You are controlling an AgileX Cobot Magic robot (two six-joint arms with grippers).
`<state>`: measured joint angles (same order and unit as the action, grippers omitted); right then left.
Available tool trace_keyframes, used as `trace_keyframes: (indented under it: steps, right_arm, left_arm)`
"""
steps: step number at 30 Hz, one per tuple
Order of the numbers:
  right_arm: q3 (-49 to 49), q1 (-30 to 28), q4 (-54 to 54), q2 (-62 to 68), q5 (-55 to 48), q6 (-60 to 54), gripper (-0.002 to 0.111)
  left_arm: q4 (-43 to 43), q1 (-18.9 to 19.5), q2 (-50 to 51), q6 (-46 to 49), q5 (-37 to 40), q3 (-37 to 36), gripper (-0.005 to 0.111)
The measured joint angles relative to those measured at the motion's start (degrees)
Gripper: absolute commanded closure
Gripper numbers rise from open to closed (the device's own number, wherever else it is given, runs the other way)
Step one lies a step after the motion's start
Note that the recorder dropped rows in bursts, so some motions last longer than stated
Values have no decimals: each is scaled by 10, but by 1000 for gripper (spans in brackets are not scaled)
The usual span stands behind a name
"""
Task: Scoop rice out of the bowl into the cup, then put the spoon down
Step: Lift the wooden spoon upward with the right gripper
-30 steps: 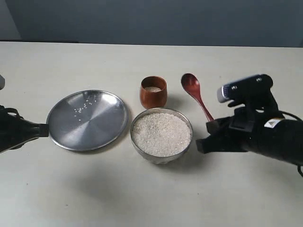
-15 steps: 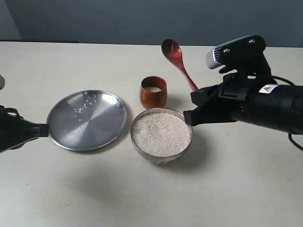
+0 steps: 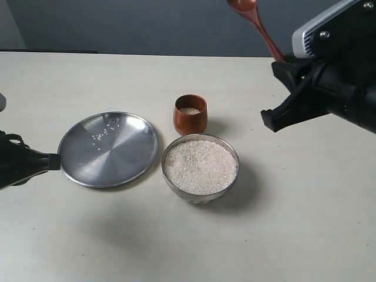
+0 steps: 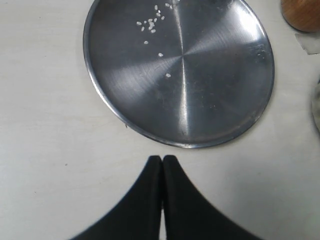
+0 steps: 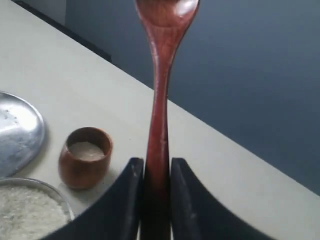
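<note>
**A:** What is cut off?

**B:** The spoon (image 3: 259, 24). Its head runs past the top edge in both the exterior and right wrist views, so I cannot tell whether it carries any grains. The left arm is mostly out of frame too.

**A:** Where is the spoon?

**B:** It is up in the air, above and behind the table (image 3: 305, 223), with its handle slanting down into the right gripper (image 5: 157, 163). The jaws are pinched onto the handle from both sides.

**A:** And the left gripper (image 4: 161, 160)?

**B:** Its jaws are pressed together on nothing, just beside the plate (image 3: 126, 158).

**A:** Containers?

**B:** The bowl (image 3: 234, 154) is full of rice (image 3: 200, 166) almost to the rim. The cup (image 3: 190, 120) stands just behind it with a shallow layer of grains inside. A few stray grains lie on the plate.
</note>
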<state>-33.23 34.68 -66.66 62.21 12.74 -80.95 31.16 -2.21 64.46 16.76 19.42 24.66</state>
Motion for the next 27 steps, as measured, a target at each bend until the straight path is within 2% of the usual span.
trace_keyframes:
  steps: [5,8,15,27]
  right_arm:
    - [0,0,-210,-8,105,-281,109]
    - [1,0,-280,-9,169,-364,109]
    - [1,0,-312,-9,216,-397,109]
    - [1,0,-315,-9,188,-401,109]
  left_arm:
    - [0,0,0,0,0,0,106]
    - [0,0,0,0,0,0,106]
    - [0,0,0,0,0,0,106]
    - [0,0,0,0,0,0,106]
